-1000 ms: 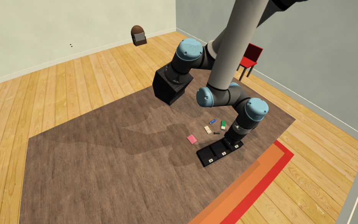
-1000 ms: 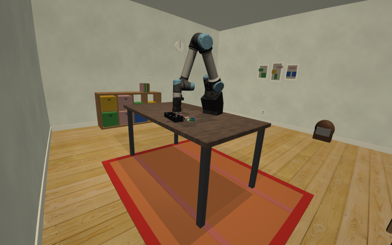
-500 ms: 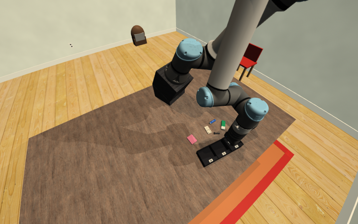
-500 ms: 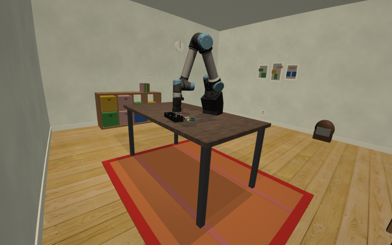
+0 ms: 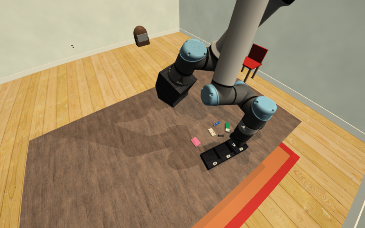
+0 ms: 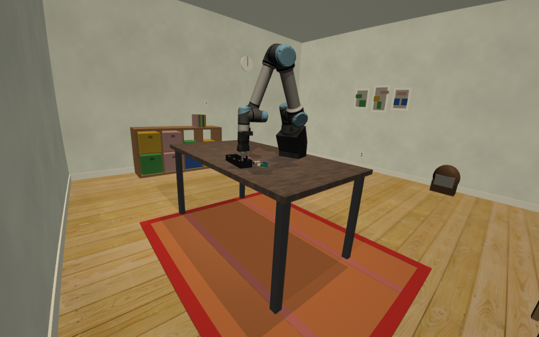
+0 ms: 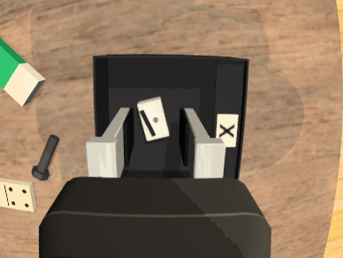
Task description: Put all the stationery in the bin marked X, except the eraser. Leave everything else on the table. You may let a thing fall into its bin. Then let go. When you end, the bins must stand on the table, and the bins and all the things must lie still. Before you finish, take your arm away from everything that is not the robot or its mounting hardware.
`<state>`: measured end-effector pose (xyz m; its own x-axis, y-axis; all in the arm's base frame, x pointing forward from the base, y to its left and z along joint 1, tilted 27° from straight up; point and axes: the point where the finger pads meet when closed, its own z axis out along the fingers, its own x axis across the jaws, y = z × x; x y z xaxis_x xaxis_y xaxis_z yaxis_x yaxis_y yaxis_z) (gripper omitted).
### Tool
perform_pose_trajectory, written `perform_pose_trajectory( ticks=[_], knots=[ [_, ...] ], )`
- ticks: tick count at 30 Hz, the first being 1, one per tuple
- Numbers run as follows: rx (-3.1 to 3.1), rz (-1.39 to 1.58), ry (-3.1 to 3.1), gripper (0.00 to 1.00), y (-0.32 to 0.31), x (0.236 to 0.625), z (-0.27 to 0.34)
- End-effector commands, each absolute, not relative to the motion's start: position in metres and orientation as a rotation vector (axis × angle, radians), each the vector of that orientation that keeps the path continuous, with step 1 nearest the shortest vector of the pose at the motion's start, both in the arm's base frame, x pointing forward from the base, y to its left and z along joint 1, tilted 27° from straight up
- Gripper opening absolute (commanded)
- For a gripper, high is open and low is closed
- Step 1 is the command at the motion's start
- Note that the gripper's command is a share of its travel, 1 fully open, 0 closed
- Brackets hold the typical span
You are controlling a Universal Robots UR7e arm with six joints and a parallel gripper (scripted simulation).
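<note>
Top view: the gripper hangs over the bin marked X, the three o'clock end of the black row. The pink sticky pad lies at nine o'clock, flat and light, best pinched across its edges. The green-and-white eraser stays put.

Exterior view: the arm stands upright over the bins; the fingers are too small to judge.

Wrist view: the fingers stand about half open, touching nothing. The small white sharpener, rigid and light, sits tilted between them, free inside the bin.

white sharpener | tilted | inside X bin (black)
</note>
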<state>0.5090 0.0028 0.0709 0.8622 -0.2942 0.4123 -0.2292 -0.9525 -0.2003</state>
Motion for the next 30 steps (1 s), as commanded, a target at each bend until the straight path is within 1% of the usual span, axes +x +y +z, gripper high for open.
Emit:
perform_pose_trajectory(
  ticks=[1,8,13,24,25,30],
  knots=[
    [-2.891,-0.675,0.408,0.62,0.002,0.507,0.076],
    [-2.891,-0.675,0.408,0.62,0.002,0.503,0.084],
    [-2.891,-0.675,0.408,0.62,0.000,0.493,0.103],
    [-2.891,-0.675,0.408,0.62,0.000,0.493,0.103],
    [-2.870,-0.667,0.479,1.00,-0.006,0.488,0.100],
    [-2.785,-0.637,0.723,1.00,-0.033,0.461,0.084]
  ],
)
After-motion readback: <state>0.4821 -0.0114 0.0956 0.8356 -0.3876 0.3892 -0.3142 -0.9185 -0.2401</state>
